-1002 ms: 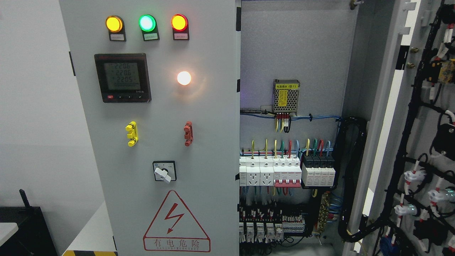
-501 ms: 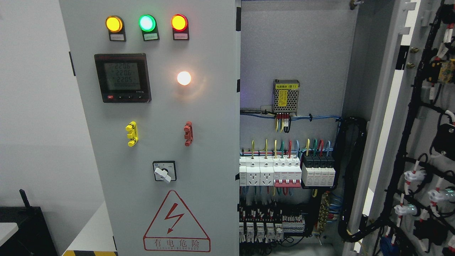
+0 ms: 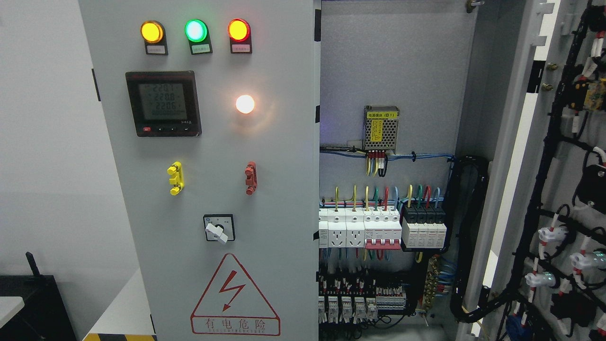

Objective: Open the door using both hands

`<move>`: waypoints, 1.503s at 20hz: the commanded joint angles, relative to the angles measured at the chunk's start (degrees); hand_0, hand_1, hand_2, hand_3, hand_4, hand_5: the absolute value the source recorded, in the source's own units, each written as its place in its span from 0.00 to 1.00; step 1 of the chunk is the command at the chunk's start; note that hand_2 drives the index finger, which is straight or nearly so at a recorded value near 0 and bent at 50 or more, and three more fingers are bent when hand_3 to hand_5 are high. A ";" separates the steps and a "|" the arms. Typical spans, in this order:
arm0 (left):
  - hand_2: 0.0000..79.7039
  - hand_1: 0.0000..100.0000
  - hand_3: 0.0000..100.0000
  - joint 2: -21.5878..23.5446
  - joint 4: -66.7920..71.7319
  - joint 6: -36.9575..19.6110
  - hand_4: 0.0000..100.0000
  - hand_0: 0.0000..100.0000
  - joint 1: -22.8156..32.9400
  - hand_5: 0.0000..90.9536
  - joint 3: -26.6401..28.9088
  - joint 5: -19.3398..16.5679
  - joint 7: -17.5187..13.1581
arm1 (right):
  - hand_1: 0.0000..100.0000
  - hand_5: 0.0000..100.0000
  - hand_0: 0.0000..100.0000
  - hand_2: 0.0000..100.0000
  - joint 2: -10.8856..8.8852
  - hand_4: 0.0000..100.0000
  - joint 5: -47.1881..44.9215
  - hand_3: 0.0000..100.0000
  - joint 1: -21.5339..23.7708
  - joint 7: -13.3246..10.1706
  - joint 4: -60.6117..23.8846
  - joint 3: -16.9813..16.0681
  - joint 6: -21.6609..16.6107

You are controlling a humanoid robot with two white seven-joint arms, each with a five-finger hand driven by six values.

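Door (image 3: 558, 166) on the right side of the cabinet stands swung wide, its inner face turned toward me with black cable looms and white connectors running down it, right of the exposed interior. And nothing about it has shifted over the last second: same angle, same edge line against the cabinet frame (image 3: 492, 189). The only change I can spot is on the digital meter (image 3: 163, 103), left of that open bay on the closed left panel (image 3: 213, 142), where the readout digits have ticked over to new values. So the swing looks finished to me, and I judge the task at or very near its end. Neither of my hands shows anywhere, left or right, so I cannot tell whether the fingers are spread or curled, or whether they hold anything. Inside the bay, just left of the open door, sits the power supply (image 3: 381, 122) high up, with the row of breakers (image 3: 382, 229) below it. Further left, on the closed panel, the three pilot lamps (image 3: 195, 30) glow yellow, green and red above the meter, and the rotary switch (image 3: 218, 229) sits over the warning triangle (image 3: 235, 296).
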 commanded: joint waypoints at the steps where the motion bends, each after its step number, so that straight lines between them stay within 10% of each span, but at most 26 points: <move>1: 0.00 0.00 0.00 -11.37 14.95 0.28 0.03 0.00 -3.16 0.00 2.37 -0.44 0.96 | 0.00 0.00 0.11 0.00 0.00 0.00 -0.07 0.00 0.00 0.01 0.00 0.00 0.02; 11: 0.00 0.00 0.00 -15.24 18.03 4.40 0.03 0.00 -4.30 0.00 13.97 -14.67 7.64 | 0.00 0.00 0.11 0.00 0.00 0.00 -0.07 0.00 0.00 0.01 0.00 -0.09 0.02; 30: 0.00 0.00 0.00 -15.51 17.07 17.33 0.03 0.00 -5.10 0.00 19.42 -18.64 10.01 | 0.00 0.00 0.11 0.00 -0.09 0.00 0.02 0.00 0.00 0.01 -3.08 -0.09 0.02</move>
